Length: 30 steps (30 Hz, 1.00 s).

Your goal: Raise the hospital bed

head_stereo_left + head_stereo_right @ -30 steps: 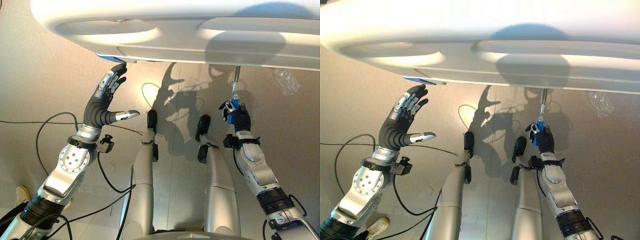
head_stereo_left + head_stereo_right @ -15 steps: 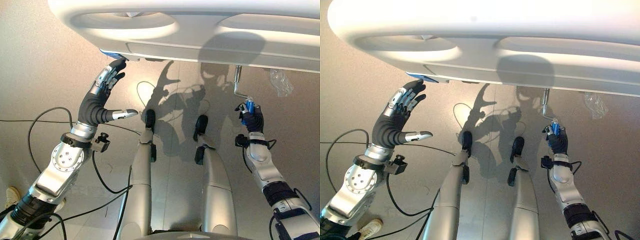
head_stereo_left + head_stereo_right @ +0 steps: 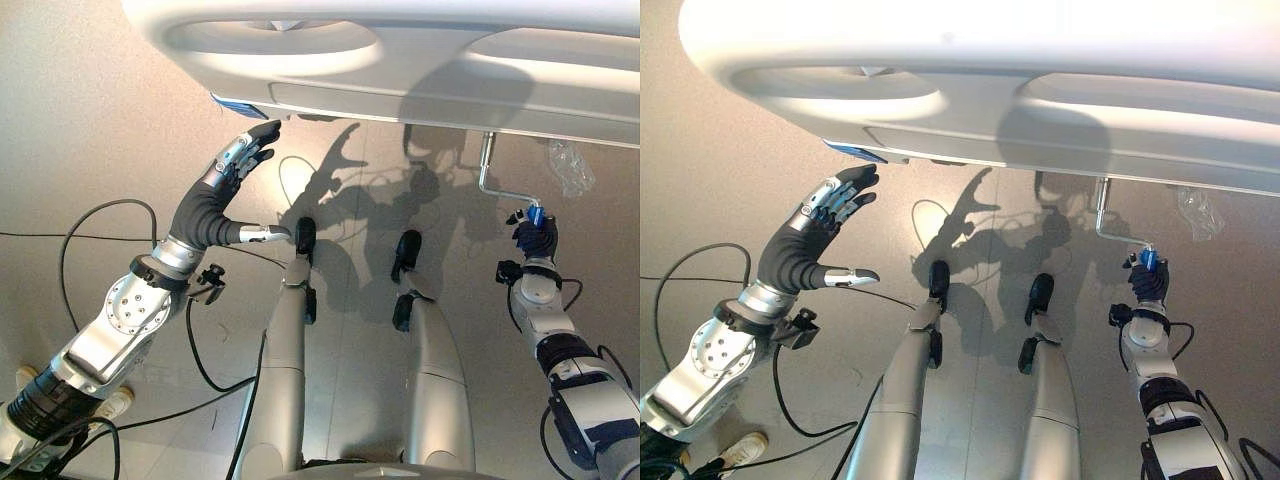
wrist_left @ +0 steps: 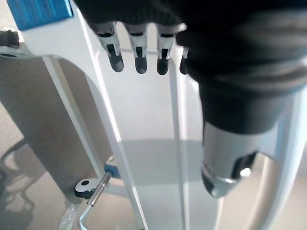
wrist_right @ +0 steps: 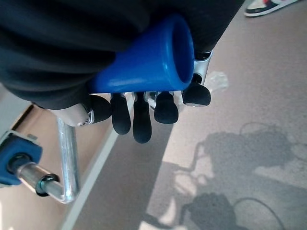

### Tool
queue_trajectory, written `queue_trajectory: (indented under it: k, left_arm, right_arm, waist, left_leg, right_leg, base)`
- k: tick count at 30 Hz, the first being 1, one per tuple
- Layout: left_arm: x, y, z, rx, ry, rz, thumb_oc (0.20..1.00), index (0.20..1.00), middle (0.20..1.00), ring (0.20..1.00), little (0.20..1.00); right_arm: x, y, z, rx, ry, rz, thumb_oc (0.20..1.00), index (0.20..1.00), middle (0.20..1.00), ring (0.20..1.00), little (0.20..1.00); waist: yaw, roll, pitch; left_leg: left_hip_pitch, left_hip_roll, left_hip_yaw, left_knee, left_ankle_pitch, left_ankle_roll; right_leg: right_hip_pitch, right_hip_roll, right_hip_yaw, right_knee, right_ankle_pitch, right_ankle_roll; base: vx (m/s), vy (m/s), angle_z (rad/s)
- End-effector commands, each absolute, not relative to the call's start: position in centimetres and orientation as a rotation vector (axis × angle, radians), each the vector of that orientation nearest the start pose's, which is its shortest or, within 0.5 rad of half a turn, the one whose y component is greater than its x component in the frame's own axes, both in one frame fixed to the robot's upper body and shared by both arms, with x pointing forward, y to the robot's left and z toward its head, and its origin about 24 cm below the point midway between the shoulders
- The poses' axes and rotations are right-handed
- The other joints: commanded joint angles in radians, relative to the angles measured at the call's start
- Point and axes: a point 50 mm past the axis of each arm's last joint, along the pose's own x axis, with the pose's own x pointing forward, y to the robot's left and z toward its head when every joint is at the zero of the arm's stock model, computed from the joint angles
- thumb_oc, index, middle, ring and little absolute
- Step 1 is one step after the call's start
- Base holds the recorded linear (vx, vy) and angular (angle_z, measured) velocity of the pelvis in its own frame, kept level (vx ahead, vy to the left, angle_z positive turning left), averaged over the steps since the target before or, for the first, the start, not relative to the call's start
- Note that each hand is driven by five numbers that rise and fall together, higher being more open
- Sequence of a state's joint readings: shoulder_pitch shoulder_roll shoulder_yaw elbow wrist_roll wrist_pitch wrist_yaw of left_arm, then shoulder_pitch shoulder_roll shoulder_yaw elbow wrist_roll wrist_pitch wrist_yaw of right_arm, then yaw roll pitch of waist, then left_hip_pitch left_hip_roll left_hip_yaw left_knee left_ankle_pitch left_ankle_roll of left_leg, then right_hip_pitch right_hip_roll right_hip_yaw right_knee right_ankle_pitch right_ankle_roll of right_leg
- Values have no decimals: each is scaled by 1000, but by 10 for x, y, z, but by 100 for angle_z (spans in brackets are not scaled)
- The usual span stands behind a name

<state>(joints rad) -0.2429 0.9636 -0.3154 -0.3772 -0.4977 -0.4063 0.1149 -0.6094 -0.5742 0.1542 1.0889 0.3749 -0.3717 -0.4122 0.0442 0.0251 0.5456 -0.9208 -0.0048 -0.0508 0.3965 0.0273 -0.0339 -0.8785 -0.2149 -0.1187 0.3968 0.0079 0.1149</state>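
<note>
Gripping blue crank handle (image 5: 153, 62) with right robot hand (image 3: 536, 238), left robot hand (image 3: 222, 190) spread in front of bed footboard (image 3: 400, 60)

**Hospital bed and its crank**

The hospital bed (image 3: 400, 60) shows its white moulded end board, with two long oval recesses side by side, spanning the upper part of the head views above the floor. A small blue tag (image 3: 235, 106) sits at the board's lower edge toward the left. Below the board's right part hangs a bent silver crank (image 3: 492, 180), its shaft coming out from under the board and its arm angling to a blue handle (image 5: 148, 64) with an open, hollow end.
</note>
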Motion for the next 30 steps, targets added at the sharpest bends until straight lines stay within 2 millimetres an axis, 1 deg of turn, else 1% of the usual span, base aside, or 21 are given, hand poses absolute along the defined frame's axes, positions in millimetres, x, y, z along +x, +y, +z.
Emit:
queue_trajectory:
  k: [1, 4, 7, 8, 10, 12, 13, 14, 16, 18, 19, 20, 21, 22, 23, 24, 26, 27, 28, 29, 30]
  left_arm:
    - [223, 158, 222, 175, -825, -545, 1000, 1000, 1000, 1000, 1000]
    - [222, 154, 229, 152, -857, -562, 1000, 1000, 1000, 1000, 1000]
    - [222, 150, 237, 128, -894, -587, 1000, 1000, 1000, 1000, 1000]
    - [222, 150, 237, 128, -895, -586, 1000, 1000, 1000, 1000, 1000]
    - [221, 146, 240, 110, -910, -603, 1000, 1000, 1000, 1000, 1000]
    - [221, 146, 240, 110, -910, -603, 1000, 1000, 1000, 1000, 1000]
    - [223, 142, 241, 87, -909, -614, 1000, 1000, 1000, 1000, 1000]
    - [222, 141, 242, 86, -915, -617, 1000, 1000, 1000, 1000, 1000]
    - [223, 140, 241, 73, -915, -616, 1000, 1000, 1000, 1000, 1000]
    - [225, 139, 240, 69, -909, -608, 1000, 1000, 1000, 1000, 1000]
    - [225, 139, 240, 69, -910, -607, 1000, 1000, 1000, 1000, 1000]
    - [226, 140, 238, 73, -901, -594, 1000, 1000, 1000, 1000, 1000]
    - [226, 140, 238, 74, -902, -593, 1000, 1000, 1000, 1000, 1000]
    - [226, 140, 238, 72, -904, -588, 1000, 1000, 1000, 1000, 1000]
    - [225, 140, 239, 62, -909, -580, 1000, 1000, 1000, 1000, 1000]
    - [225, 140, 239, 63, -909, -580, 1000, 1000, 1000, 1000, 1000]
    - [226, 140, 238, 55, -907, -560, 1000, 1000, 1000, 1000, 1000]
    - [226, 140, 238, 55, -907, -560, 1000, 1000, 1000, 1000, 1000]
    - [226, 141, 238, 54, -909, -555, 1000, 1000, 1000, 1000, 1000]
    - [226, 141, 236, 44, -904, -541, 1000, 1000, 1000, 1000, 1000]
    - [226, 141, 233, 35, -892, -534, 1000, 1000, 1000, 1000, 1000]
  right_arm:
    - [278, -412, 93, -346, 102, -960, 200, 200, 200, 200, 200]
    - [292, -400, 86, -383, 186, -866, 200, 200, 200, 200, 200]
    - [308, -389, 89, -459, 256, -787, 200, 200, 200, 200, 200]
    - [308, -388, 90, -459, 256, -787, 200, 200, 200, 200, 200]
    - [322, -374, 92, -506, 264, -709, 200, 200, 200, 200, 200]
    - [322, -374, 92, -506, 264, -709, 200, 200, 200, 200, 200]
    - [330, -362, 89, -524, 276, -646, 200, 200, 200, 200, 200]
    - [335, -355, 88, -521, 276, -609, 200, 200, 200, 200, 200]
    - [341, -345, 86, -510, 292, -564, 200, 200, 200, 200, 200]
    - [347, -335, 85, -549, 306, -512, 200, 200, 200, 200, 200]
    - [347, -335, 85, -549, 305, -512, 200, 200, 200, 200, 200]
    - [353, -324, 83, -614, 323, -460, 200, 200, 200, 200, 200]
    - [353, -324, 83, -614, 322, -460, 200, 200, 200, 200, 200]
    - [357, -318, 84, -628, 314, -440, 200, 200, 200, 200, 200]
    - [361, -306, 81, -648, 316, -394, 200, 200, 200, 200, 200]
    - [361, -306, 81, -649, 316, -393, 200, 200, 200, 200, 200]
    - [370, -286, 81, -690, 300, -318, 200, 200, 200, 200, 200]
    - [370, -286, 81, -690, 300, -318, 200, 200, 200, 200, 200]
    - [373, -278, 81, -686, 289, -294, 200, 200, 200, 200, 200]
    - [376, -265, 76, -681, 297, -242, 200, 200, 200, 200, 200]
    - [375, -259, 70, -677, 312, -222, 200, 200, 200, 200, 200]
  waist:
    - [-10, 70, -26]
    - [2, 79, -26]
    - [20, 89, -26]
    - [20, 89, -26]
    - [31, 95, -26]
    - [31, 95, -26]
    - [39, 104, -26]
    - [42, 107, -26]
    - [46, 107, -26]
    - [50, 110, -26]
    - [50, 110, -26]
    - [55, 114, -26]
    - [54, 114, -26]
    - [56, 115, -26]
    - [60, 119, -26]
    - [59, 119, -26]
    - [61, 120, -26]
    - [61, 119, -26]
    - [62, 119, -26]
    - [61, 119, -26]
    - [60, 119, -26]
  left_leg:
    - [12, -3, -10, -56, 15, -45]
    - [-16, -7, -12, -23, 7, -45]
    - [-52, -10, -11, 23, -10, -40]
    - [-52, -10, -11, 23, -10, -40]
    - [-90, -9, -12, 71, -24, -37]
    - [-90, -9, -12, 71, -24, -37]
    - [-117, -10, -8, 108, -38, -36]
    - [-127, -11, -8, 120, -41, -35]
    - [-148, -10, -5, 145, -49, -33]
    - [-169, -9, -6, 166, -56, -31]
    - [-170, -9, -6, 167, -56, -31]
    - [-192, -13, -8, 188, -61, -28]
    - [-194, -13, -8, 190, -61, -28]
    - [-203, -14, -7, 196, -63, -28]
    - [-220, -13, -8, 203, -65, -27]
    - [-221, -13, -8, 204, -65, -27]
    - [-244, -15, -11, 218, -65, -28]
    - [-244, -15, -11, 218, -65, -28]
    - [-251, -14, -10, 222, -65, -28]
    - [-260, -14, -13, 232, -69, -30]
    - [-239, -15, -13, 248, -103, -33]
  right_leg:
    - [-20, 19, -23, 52, -41, 20]
    - [-45, 21, -18, 78, -48, 16]
    - [-80, 18, -16, 115, -56, 12]
    - [-80, 18, -16, 115, -56, 12]
    - [-114, 16, -10, 160, -68, 7]
    - [-114, 16, -10, 160, -68, 7]
    - [-143, 12, -5, 195, -79, 4]
    - [-155, 13, -3, 210, -82, 2]
    - [-173, 11, -1, 229, -87, -1]
    - [-194, 11, 2, 249, -92, -3]
    - [-196, 11, 2, 250, -93, -3]
    - [-214, 10, 1, 268, -96, -4]
    - [-215, 10, 1, 269, -97, -4]
    - [-222, 9, 2, 273, -98, -4]
    - [-236, 7, -2, 283, -101, -6]
    - [-237, 7, -2, 284, -102, -6]
    - [-256, 6, 0, 293, -103, -8]
    - [-256, 6, 0, 293, -103, -8]
    - [-262, 6, -4, 299, -104, -8]
    - [-270, 6, -7, 310, -112, -12]
    - [-251, 5, -1, 328, -143, -6]
  base:
    - [0, 0, 0]
    - [0, 0, 0]
    - [0, 0, 0]
    - [0, 0, 0]
    - [0, 0, 0]
    - [-2, 16, 1]
    - [-4, 43, 2]
    - [-3, 56, 0]
    - [-1, 38, -3]
    - [2, 33, -8]
    - [2, 27, -5]
    - [0, 0, 0]
    - [0, 0, 0]
    - [0, 0, 0]
    - [0, 0, 0]
    - [2, 35, -2]
    - [0, 0, 0]
    - [0, 0, 0]
    - [0, 0, 0]
    - [61, -2, 2]
    - [3, 12, 4]
